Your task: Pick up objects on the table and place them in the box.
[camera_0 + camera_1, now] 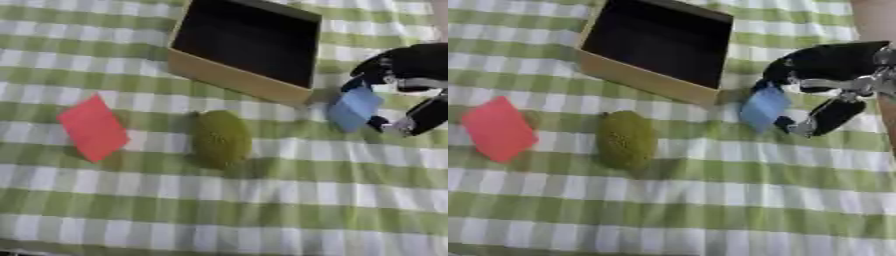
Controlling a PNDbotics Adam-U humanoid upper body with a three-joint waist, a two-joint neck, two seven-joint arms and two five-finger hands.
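Worktop (262, 210) under a green-and-white checked cloth, carrying everything else. One box (241, 80), open-topped, tan walls, dark inside, at the far middle, turned so a long wall faces the robot at a slight slant.

Loose objects, count three:
- one green oval object (220, 138), near centre, long axis running roughly away from the robot;
- one red block-shaped object (93, 128), well to the left, tilted;
- one blue cube-shaped object (763, 109), right of the box's near corner.

Right hand (820, 75) comes in from the right edge. Its fingers (826, 120) are curled round the blue object, pinching it. The blue piece sits just beside the box's right-hand near corner, outside it; whether it is clear of the cloth cannot be told. Left hand shows in neither view.

Judgement: the box opening lies up and to the left of the held piece, so the coming move is a lift and a short carry that way, over the near wall. Green and red objects lie nearer the left arm's side; box looks empty.
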